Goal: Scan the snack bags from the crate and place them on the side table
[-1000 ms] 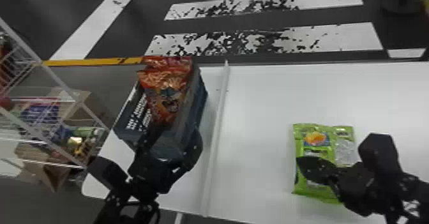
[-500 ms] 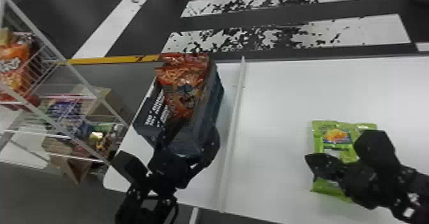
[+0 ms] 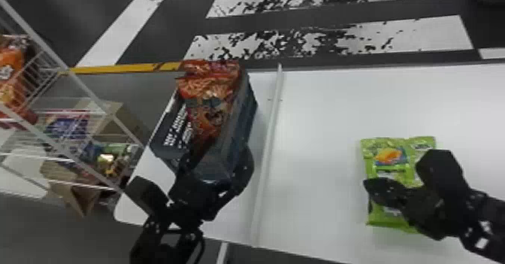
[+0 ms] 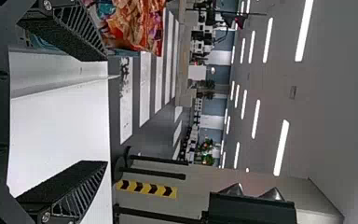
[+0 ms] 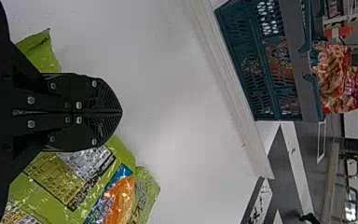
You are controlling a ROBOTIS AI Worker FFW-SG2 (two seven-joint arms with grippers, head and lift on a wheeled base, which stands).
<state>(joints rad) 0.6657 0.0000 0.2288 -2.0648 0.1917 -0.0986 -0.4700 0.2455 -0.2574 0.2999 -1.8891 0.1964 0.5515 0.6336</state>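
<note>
An orange-red, shiny plastic snack bag sticks up out of a dark blue-green plastic crate with slotted sides, and more orange packaging shows through the slots in the right wrist view. The crate sits toward the left end of a long white table, on the left of a pale raised strip that runs across the top. The left gripper is at the crate's near end, its black fingers spread wide with nothing held between them; in its wrist view one finger overlaps the orange-red bag while the other is over bare white tabletop. Well to the right of the strip, bright green plastic snack packaging lies flat on the table; I cannot tell whether it is one bag or two overlapping. The right gripper is over it, its fingers pressed together, with nothing visible between them. At the left, a white wire rack holds another orange bag and a brown cardboard box.
</note>
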